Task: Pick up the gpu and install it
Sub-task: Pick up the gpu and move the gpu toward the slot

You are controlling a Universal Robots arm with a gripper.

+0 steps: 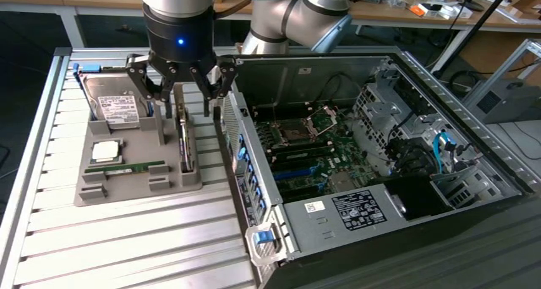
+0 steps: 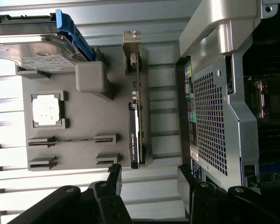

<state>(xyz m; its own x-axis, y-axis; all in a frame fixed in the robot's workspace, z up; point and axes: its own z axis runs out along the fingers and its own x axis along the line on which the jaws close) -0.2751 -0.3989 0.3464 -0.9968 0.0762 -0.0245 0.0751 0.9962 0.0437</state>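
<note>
my fingers [image 1: 209, 89] spread open, hanging over the gpu [image 1: 184, 143], gpu standing on edge in gray holder [image 1: 110, 187] on slatted table [image 1: 127, 238], open computer case [image 1: 296, 80] just beside holder

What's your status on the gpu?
Pincer open, over the gpu, not touching. It stands on edge in grey tray. Hard drive and open case flank it, apart.

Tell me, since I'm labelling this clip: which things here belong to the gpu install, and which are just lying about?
Job in hand:
gpu, standing on edge in the grey holder
tool, open, right above the gpu
computer case, side open

Lying about, in the same holder:
hard drive
processor chip
RAM stick
</note>
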